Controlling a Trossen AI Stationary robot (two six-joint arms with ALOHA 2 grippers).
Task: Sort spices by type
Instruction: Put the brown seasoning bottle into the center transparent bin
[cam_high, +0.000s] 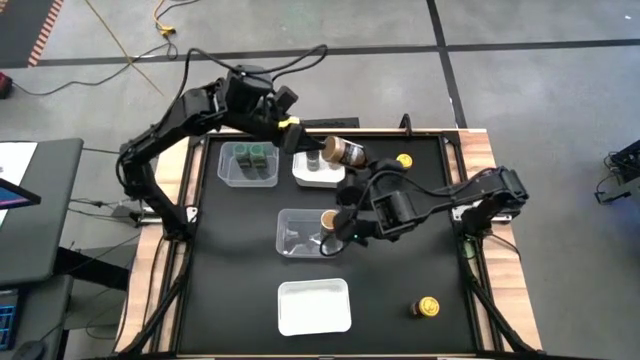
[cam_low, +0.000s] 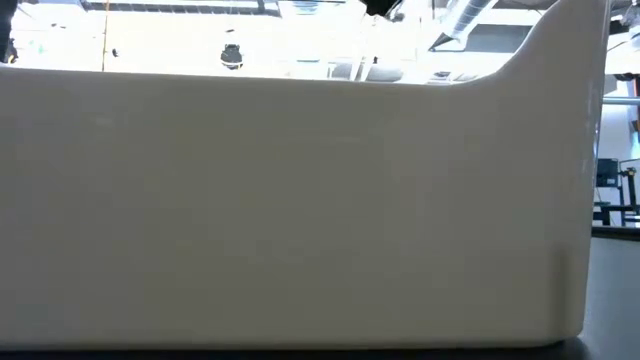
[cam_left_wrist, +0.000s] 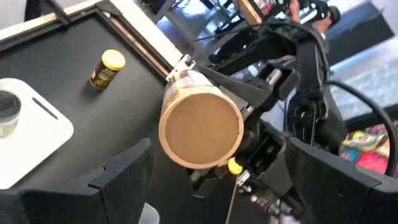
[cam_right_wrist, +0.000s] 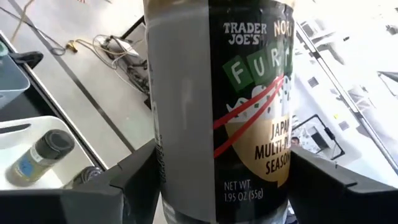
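Two arms meet mid-handover above the table: right gripper (cam_right_wrist: 214, 180) grasps the tan-lidded jar (cam_high: 347, 152), left gripper (cam_left_wrist: 214, 180) jaws spread around it, needing to close next.

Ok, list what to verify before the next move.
1. Right gripper clamped on the tan-lidded jar: ok.
2. Left gripper open, facing that jar's lid: ok.
3. Second tan jar standing in the centre clear tray: ok.
4. Green-lidded jars together in one tray: ok.
5. Yellow-lidded jars sorted: not ok, one and the other lie apart on the mat.
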